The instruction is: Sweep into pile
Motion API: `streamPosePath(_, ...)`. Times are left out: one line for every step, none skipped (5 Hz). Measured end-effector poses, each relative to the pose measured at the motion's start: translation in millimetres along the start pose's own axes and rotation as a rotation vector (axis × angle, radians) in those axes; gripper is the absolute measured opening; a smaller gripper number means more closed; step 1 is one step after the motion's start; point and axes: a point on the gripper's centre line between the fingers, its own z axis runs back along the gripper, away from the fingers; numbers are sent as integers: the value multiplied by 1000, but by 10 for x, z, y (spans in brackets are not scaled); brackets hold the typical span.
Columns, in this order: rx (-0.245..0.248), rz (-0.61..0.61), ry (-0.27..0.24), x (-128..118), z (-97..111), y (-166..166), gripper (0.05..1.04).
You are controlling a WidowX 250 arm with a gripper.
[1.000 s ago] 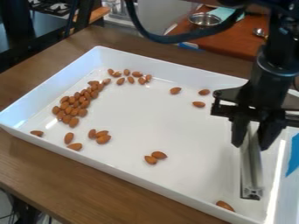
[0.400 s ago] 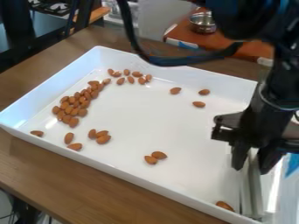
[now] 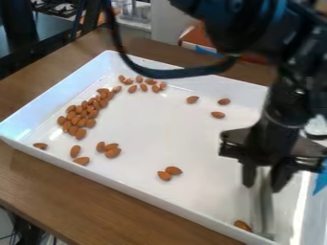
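Observation:
My gripper (image 3: 260, 181) is shut on a flat metallic bar (image 3: 262, 210), held upright at the right end of the white tray (image 3: 185, 215). The bar's lower end is by the near wall, just right of a lone almond (image 3: 242, 225); whether they touch, I cannot tell. A dense cluster of almonds (image 3: 81, 115) lies along the left side, trailing to a looser group (image 3: 144, 82) by the far wall. A few single almonds (image 3: 218, 115) lie at the far right. Two almonds (image 3: 173, 170) sit near the front middle, and several (image 3: 112, 152) at front left.
The tray's walls stand on a brown wooden table (image 3: 96, 201). Blue tape (image 3: 321, 180) shows at the right edge. A dark cable (image 3: 172, 73) hangs from the arm over the far wall. Behind are an orange-brown surface and dark furniture.
My gripper and the bar have come toward the near wall, lately shifting left. The lone almond by the bar has moved slightly left. The other almonds look unmoved.

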Motion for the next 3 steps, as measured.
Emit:
streamPosePath(33, -76, 5, 60, -28, 224, 349)
streamPosePath(64, -117, 18, 135, -47, 483, 349)
streamPosePath(84, -158, 28, 218, -62, 721, 349)
